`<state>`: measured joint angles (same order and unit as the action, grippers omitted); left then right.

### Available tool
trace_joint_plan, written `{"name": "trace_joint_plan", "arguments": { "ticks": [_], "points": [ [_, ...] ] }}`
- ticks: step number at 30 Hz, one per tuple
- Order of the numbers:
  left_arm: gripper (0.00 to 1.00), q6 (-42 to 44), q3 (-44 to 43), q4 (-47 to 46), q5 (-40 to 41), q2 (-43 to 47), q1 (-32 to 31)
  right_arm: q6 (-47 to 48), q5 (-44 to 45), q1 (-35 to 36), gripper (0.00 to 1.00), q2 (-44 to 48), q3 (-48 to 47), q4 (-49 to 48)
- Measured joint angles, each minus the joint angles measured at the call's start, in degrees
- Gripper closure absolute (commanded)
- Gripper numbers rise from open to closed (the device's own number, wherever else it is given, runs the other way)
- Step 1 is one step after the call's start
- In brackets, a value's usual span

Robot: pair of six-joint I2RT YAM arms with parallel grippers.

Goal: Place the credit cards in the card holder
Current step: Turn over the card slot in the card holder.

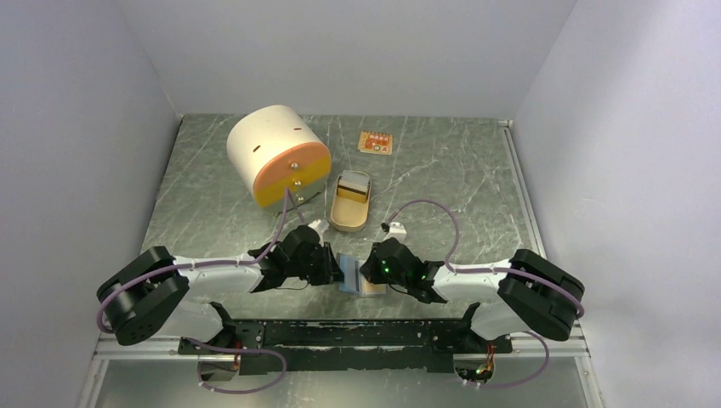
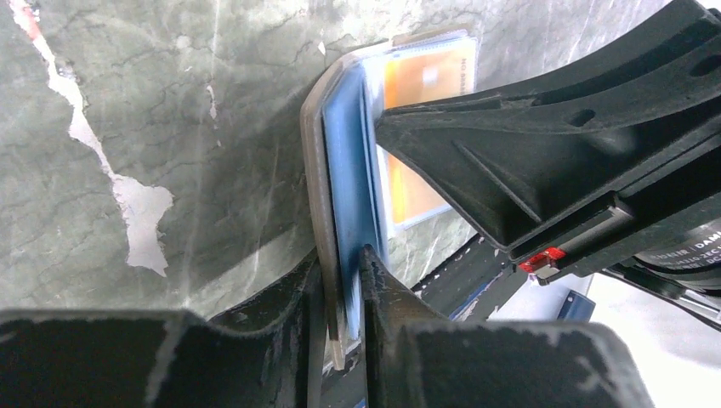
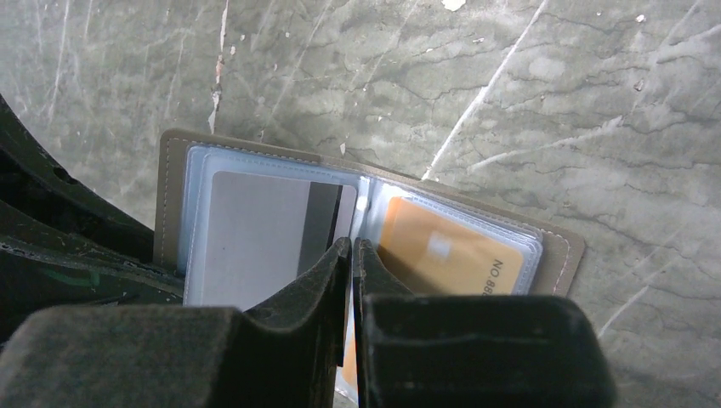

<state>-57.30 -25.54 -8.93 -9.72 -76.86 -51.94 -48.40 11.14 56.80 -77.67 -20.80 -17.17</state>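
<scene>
Near the front of the tabletop (image 3: 510, 85), between my arms, the card holder (image 3: 563, 248) lies opened like a book. The gold-orange card (image 3: 442, 255) shows in its right page and the blue-grey card (image 3: 255, 238) on its left. My left claw (image 2: 344, 263) pinches the holder's left cover edge, and my right claw (image 3: 352, 246) is pressed together at the fold; whether it nips a leaf I cannot tell. I judge it light and floppy, with slick clear sleeves (image 3: 374, 191) and stiff, thin cards, so the stitched cover rim is the safest place to grip.

White arm links (image 1: 217, 265) with black joints (image 1: 140, 306), lilac cables (image 1: 429, 202), scuffed matte black claw fingers (image 3: 281, 340).
</scene>
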Motion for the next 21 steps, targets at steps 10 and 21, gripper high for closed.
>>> {"name": "trace_joint_plan", "arguments": {
  "ticks": [10,21],
  "points": [
    [0.91,0.22,0.0,-2.45,-1.03,0.2,0.0,-0.02,-0.52,0.0,0.88,-0.52,0.48,-1.88],
    [0.91,0.39,-1.97,5.01,-0.72,3.61,0.0,0.94,-5.7,0.33,0.88,-6.08,-0.52,-9.42]
  ]
}}
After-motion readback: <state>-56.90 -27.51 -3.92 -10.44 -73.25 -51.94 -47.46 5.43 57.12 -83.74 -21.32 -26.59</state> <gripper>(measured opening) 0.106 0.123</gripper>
